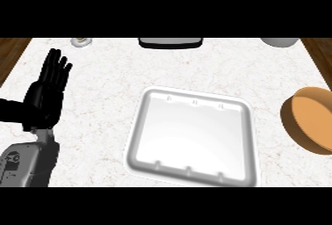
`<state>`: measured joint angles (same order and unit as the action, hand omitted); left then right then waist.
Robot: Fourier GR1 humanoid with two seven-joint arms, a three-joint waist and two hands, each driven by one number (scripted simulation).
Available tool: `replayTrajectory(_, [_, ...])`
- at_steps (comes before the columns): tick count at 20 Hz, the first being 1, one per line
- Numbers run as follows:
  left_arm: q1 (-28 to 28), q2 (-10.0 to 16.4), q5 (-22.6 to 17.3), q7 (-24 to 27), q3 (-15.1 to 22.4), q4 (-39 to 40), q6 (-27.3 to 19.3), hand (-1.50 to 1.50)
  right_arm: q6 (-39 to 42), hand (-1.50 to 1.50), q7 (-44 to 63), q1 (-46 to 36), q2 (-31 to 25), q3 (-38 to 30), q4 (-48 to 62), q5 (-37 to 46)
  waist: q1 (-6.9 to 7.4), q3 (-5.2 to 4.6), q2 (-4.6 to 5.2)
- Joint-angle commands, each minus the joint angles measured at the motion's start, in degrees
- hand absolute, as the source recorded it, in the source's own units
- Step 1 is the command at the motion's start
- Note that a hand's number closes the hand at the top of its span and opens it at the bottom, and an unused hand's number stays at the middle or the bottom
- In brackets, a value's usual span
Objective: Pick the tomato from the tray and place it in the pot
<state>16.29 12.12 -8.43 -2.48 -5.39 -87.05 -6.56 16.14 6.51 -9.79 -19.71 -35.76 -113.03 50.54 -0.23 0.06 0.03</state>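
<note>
A white tray (192, 136) lies in the middle of the counter, and nothing shows inside it. An orange-brown pot (310, 118) sits at the right edge, partly cut off by the view. No tomato is visible anywhere. My left hand (47, 92) rests at the left with its black fingers straight and pointing up, well apart from the tray. The right hand does not show.
At the far edge of the counter sit a small round item (80, 41), a dark grey and white object (170, 42), and a pale rounded object (280, 41). Wooden floor shows past both far corners.
</note>
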Motion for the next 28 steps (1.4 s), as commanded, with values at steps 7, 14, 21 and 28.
replayTrajectory(7, [0.3,-1.6,2.7,0.3,0.9,-0.3,-1.2,0.00,-10.8,1.50,-13.7,-1.5,-7.9,-3.0,25.2,-1.5,0.32,-0.03,0.01])
replayTrajectory(14, [0.6,-1.7,1.3,-0.9,0.4,-0.9,-0.5,0.00,-3.2,-1.50,-11.7,-7.8,-9.6,-3.7,42.2,-6.5,0.71,0.01,0.21])
replayTrajectory(21, [-1.5,-0.4,0.5,2.4,-1.3,2.1,2.6,0.00,-8.5,-1.50,-22.3,-10.9,-8.3,2.3,52.2,-6.6,0.77,-0.02,0.14])
replayTrajectory(28, [1.3,-1.7,1.3,0.5,-0.5,0.3,0.5,0.00,-2.7,-1.50,-20.1,-13.2,-7.2,-6.7,45.6,-21.2,-0.08,-0.05,-0.15])
